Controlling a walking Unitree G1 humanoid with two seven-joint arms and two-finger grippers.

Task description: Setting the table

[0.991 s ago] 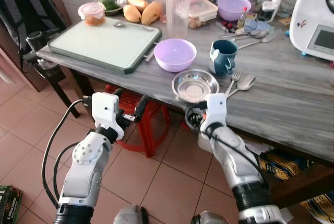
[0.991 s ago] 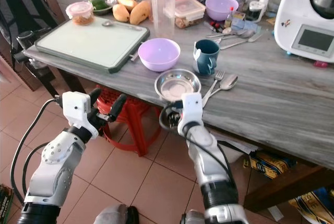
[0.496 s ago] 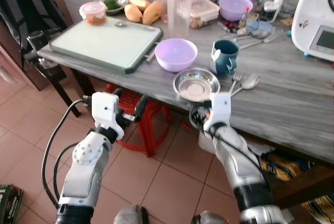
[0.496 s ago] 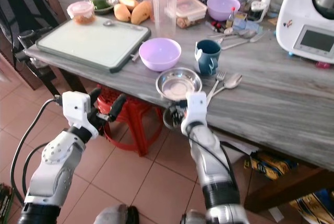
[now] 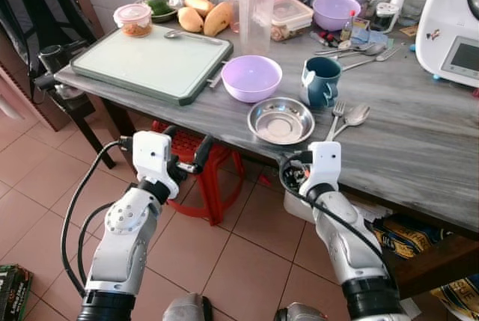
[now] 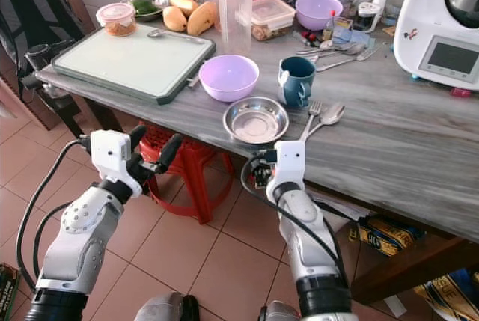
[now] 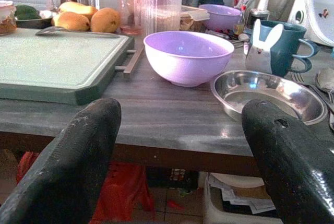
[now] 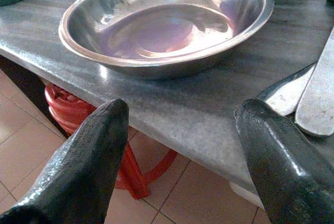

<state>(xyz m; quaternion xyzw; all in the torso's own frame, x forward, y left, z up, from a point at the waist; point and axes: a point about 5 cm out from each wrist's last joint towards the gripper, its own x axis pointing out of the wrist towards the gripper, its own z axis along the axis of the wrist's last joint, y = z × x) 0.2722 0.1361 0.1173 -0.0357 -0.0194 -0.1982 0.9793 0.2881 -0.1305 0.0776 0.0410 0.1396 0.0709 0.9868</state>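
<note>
From my head camera, my right gripper hangs empty just below the table's edge, the steel dish just ahead of it; rising carelessly, I could knock the edge. In my right wrist view the fingers are spread wide with the dish lying just beyond their tips, so a shallow reach could skate it into the spoon. My left wrist view shows my left gripper wide open, holding nothing, the purple bowl well ahead.

A shallow steel dish sits upright and empty near the grey surface's front edge, a fork and spoon just beside it
</note>
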